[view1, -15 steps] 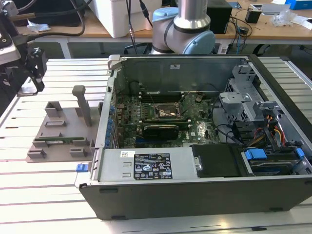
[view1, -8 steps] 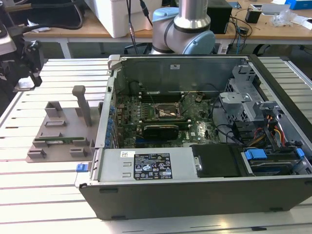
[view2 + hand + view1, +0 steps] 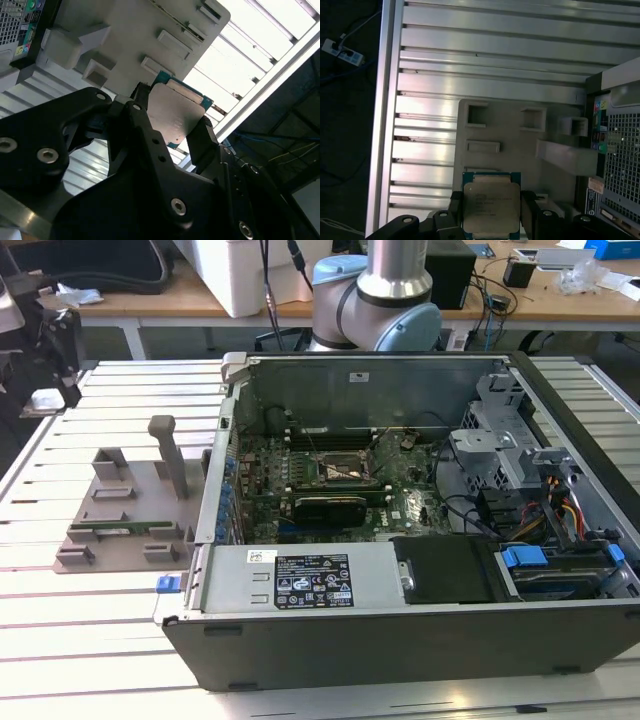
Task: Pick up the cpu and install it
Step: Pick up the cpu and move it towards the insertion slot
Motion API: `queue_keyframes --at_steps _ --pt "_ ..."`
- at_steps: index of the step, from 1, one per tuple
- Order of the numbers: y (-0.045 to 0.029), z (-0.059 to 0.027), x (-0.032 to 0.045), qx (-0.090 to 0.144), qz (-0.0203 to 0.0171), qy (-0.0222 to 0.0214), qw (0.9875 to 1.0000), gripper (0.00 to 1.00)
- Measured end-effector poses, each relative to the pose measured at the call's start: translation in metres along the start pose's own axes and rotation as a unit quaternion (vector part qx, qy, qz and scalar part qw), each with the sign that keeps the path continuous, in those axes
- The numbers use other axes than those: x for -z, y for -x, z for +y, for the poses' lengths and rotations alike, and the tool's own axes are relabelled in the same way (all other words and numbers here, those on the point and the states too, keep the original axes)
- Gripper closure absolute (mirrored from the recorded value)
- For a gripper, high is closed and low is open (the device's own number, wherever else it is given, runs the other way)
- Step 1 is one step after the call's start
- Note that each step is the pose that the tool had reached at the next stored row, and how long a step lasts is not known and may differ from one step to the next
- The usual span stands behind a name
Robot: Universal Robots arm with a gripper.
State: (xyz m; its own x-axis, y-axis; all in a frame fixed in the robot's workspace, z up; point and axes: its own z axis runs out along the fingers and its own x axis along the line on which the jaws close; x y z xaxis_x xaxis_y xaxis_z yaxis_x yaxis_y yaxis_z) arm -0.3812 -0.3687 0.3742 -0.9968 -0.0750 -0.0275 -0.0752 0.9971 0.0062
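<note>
The cpu (image 3: 491,202) is a flat square chip with a silvery metal top and a green rim. In both wrist views my gripper (image 3: 491,212) is shut on it, a black finger (image 3: 455,212) pressing on each of two opposite edges. The cpu (image 3: 175,112) hangs in my gripper (image 3: 172,124) above the grey plastic tray (image 3: 120,40), apart from it. In the exterior view the tray (image 3: 130,505) lies on the slatted table at that view's left, beside the open computer case (image 3: 420,630). The dark square socket frame (image 3: 345,470) sits on the green motherboard inside the case.
A long narrow green memory stick (image 3: 120,531) lies in the tray, and a grey post (image 3: 170,455) stands up from it. The case's rear panel (image 3: 620,150) is next to the tray. The arm's base (image 3: 375,300) rises behind the case. Drive bays and cables (image 3: 540,500) fill the case's right part.
</note>
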Motion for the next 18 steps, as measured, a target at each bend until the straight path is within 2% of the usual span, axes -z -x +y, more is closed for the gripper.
queue_keyframes --at_steps 4,11,16,18 --pt "0.0003 0.0001 0.0102 0.0 0.0 0.0 1.0 0.45" --pt "0.0003 0.0001 0.0107 0.0 0.0 0.0 1.0 0.45" --pt "0.0073 -0.0004 0.0106 0.0 0.0 0.0 1.0 0.45" --pt "0.013 -0.0008 0.0104 0.0 0.0 0.0 1.0 0.45"
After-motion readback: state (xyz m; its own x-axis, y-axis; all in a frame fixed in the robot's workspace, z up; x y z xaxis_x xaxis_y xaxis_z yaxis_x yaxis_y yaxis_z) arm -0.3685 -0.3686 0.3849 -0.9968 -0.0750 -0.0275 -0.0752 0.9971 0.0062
